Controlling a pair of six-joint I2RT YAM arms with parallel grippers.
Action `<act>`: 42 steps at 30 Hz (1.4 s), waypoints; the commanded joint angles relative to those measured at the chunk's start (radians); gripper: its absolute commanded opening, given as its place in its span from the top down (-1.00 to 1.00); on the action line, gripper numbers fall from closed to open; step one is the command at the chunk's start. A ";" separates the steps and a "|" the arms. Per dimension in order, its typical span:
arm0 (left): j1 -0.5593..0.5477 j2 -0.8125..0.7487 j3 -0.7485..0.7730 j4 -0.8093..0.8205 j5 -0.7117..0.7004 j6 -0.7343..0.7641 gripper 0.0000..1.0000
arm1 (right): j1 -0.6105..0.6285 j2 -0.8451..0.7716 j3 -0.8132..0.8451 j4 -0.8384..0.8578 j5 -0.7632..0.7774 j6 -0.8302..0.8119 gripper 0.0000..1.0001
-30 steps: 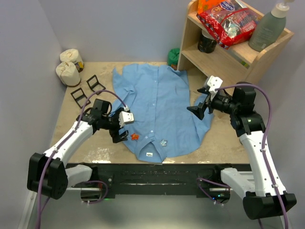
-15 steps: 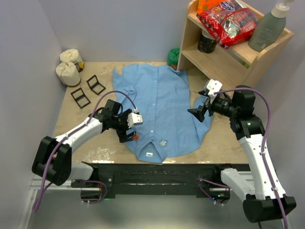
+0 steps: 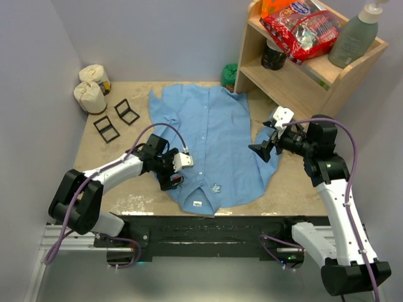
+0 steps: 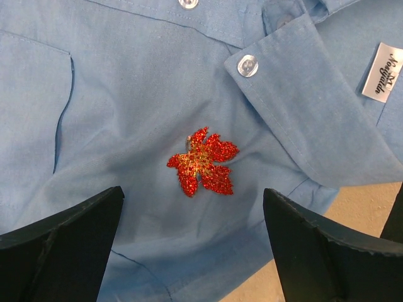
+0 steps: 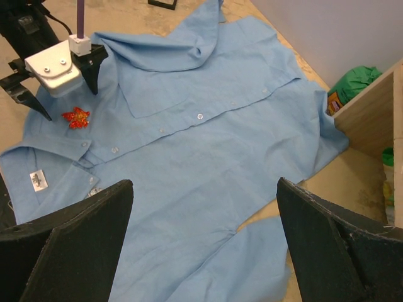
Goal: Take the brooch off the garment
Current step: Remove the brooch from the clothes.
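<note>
- Off the garment's [image 3: 211,135] left edge, well apart from it, sit two pale cloth bundles [image 3: 92,88] and two small black frames [image 3: 116,118] on the table [image 3: 88,157].
- The garment is a light-blue shirt spread flat, with its collar and white label [image 4: 384,69] toward the arms' bases.
- The left gripper [image 3: 171,181] hangs over the garment's left front, close to the collar. Its jaws are spread wide and grip nothing.
- The red brooch [image 4: 203,162] — a glittery leaf shape — lies on the garment's cloth, just left of the buttoned placket and a white button [image 4: 247,65].
- In the left wrist view the red brooch sits midway between the two dark fingers [image 4: 60,251] and a little beyond their tips, with neither touching it.
- The right wrist view shows the same: the red brooch is on the cloth directly under the left gripper's tips.
- A small silver brooch [image 3: 216,187] rests on the garment right of the red one, near the label.
- The right gripper [image 3: 261,146] hovers at the garment's right edge, above a sleeve — its jaws stand fully apart and empty, well apart from the red brooch.
- Past the garment's right hem corner stands a wooden shelf [image 3: 296,78], with a green object [image 3: 230,74] beside its foot.
</note>
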 commanded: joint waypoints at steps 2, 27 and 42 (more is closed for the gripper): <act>-0.019 0.026 0.003 0.064 -0.038 -0.035 -0.92 | 0.005 -0.016 0.001 0.023 0.006 -0.008 -0.98; -0.034 0.071 0.004 0.059 -0.037 -0.044 0.08 | 0.010 0.018 0.018 0.022 -0.031 -0.006 -0.98; -0.033 0.051 0.004 0.052 -0.011 -0.045 0.75 | 0.039 0.041 0.019 0.028 -0.037 -0.006 -0.98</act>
